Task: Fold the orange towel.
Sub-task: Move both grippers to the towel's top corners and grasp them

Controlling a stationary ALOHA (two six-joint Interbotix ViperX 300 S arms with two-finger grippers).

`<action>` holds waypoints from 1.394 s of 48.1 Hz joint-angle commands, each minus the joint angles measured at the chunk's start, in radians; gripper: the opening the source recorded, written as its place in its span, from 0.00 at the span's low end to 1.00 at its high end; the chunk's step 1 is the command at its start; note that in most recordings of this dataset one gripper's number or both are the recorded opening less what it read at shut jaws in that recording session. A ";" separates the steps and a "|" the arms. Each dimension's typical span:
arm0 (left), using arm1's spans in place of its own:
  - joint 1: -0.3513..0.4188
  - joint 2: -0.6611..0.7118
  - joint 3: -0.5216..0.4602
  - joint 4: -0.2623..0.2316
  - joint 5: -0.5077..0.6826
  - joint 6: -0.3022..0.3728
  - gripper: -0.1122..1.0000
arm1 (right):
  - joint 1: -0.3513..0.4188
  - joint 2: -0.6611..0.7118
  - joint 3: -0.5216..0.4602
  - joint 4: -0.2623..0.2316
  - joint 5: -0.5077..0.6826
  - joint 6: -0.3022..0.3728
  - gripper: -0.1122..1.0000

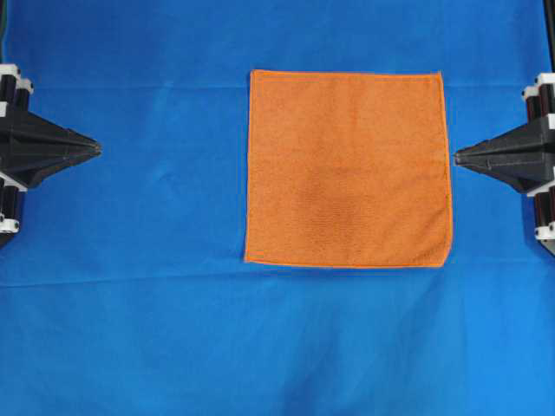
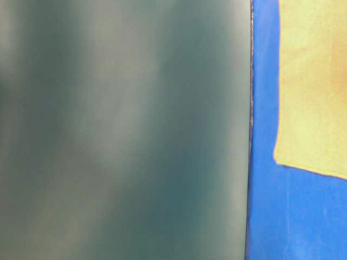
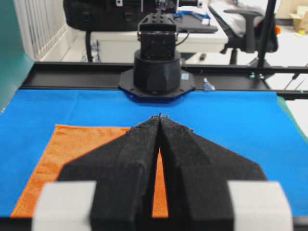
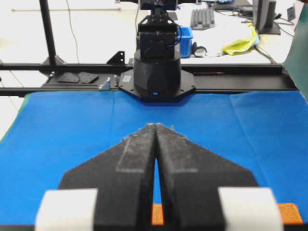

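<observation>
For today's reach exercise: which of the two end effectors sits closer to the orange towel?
The right end effector: its tip nearly reaches the orange towel, while the left end effector stands well away across the blue cloth.

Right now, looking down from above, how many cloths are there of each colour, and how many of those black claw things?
Orange cloths: 1, the orange towel, lying flat and unfolded.
Blue cloths: 1, the large blue cloth under the towel.
Black claws: 2, the left gripper and the right gripper, both shut and holding nothing.
Total: 4 things.
</observation>
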 commanded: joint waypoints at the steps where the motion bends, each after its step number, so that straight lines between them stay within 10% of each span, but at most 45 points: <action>1: 0.002 0.034 -0.032 -0.020 -0.002 -0.005 0.10 | 0.003 0.011 -0.034 0.006 -0.002 0.009 0.10; 31: 0.318 0.626 -0.255 -0.026 -0.049 -0.054 0.11 | -0.460 0.077 -0.037 0.009 0.318 0.092 0.10; 38: 0.367 0.788 -0.342 -0.026 -0.040 -0.087 0.39 | -0.589 0.179 -0.017 -0.002 0.314 0.087 0.13; 48: 0.413 0.991 -0.465 -0.026 -0.032 -0.089 0.90 | -0.693 0.382 0.005 -0.026 0.218 0.084 0.59; 67: 0.456 1.262 -0.574 -0.026 -0.069 -0.081 0.92 | -0.764 0.758 -0.003 -0.035 -0.015 0.077 0.57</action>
